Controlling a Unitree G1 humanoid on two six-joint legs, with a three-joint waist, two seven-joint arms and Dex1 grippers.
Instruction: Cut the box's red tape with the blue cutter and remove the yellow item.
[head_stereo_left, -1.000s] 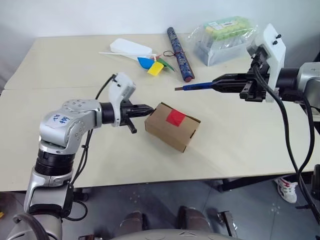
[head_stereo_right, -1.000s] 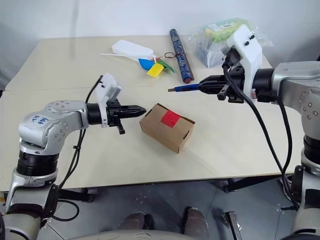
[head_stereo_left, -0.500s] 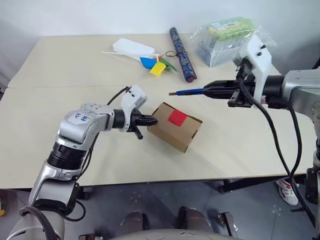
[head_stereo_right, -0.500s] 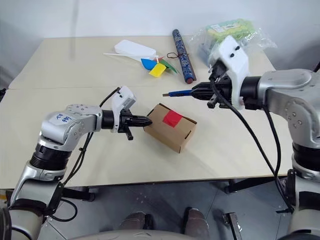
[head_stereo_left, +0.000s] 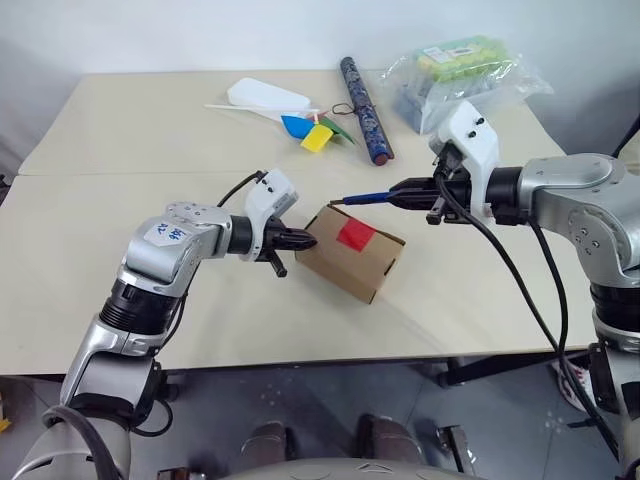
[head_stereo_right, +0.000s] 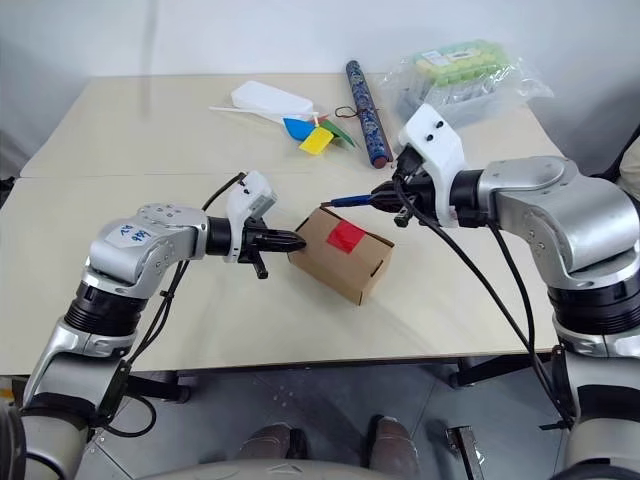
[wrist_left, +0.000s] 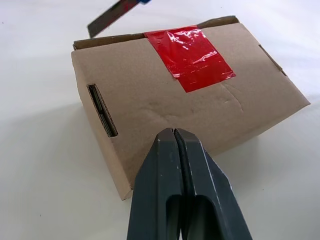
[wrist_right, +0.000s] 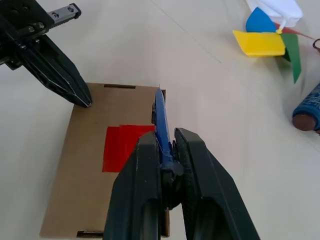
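Note:
The brown cardboard box (head_stereo_left: 345, 268) lies at mid-table with the red tape (head_stereo_left: 354, 235) on its upper face, over the flap seam. My left gripper (head_stereo_left: 308, 241) is shut, its tip touching the box's left end; its closed fingertips (wrist_left: 174, 132) rest on the box's upper face. My right gripper (head_stereo_left: 400, 190) is shut on the blue cutter (head_stereo_left: 368, 198), which points left. The blade tip hovers just over the box's far edge, near the red tape (wrist_right: 122, 147). The yellow item is hidden.
Behind the box lie a dark patterned tube (head_stereo_left: 362, 95), coloured paper pieces (head_stereo_left: 315, 130) and a white plastic container (head_stereo_left: 265, 97). A clear bag of green-topped packs (head_stereo_left: 455, 75) sits at the back right. The table's front edge runs close below the box.
My right gripper has carried the cutter left and down until its blade reached the box's far edge. My left gripper closed in on the box's left end, then held still.

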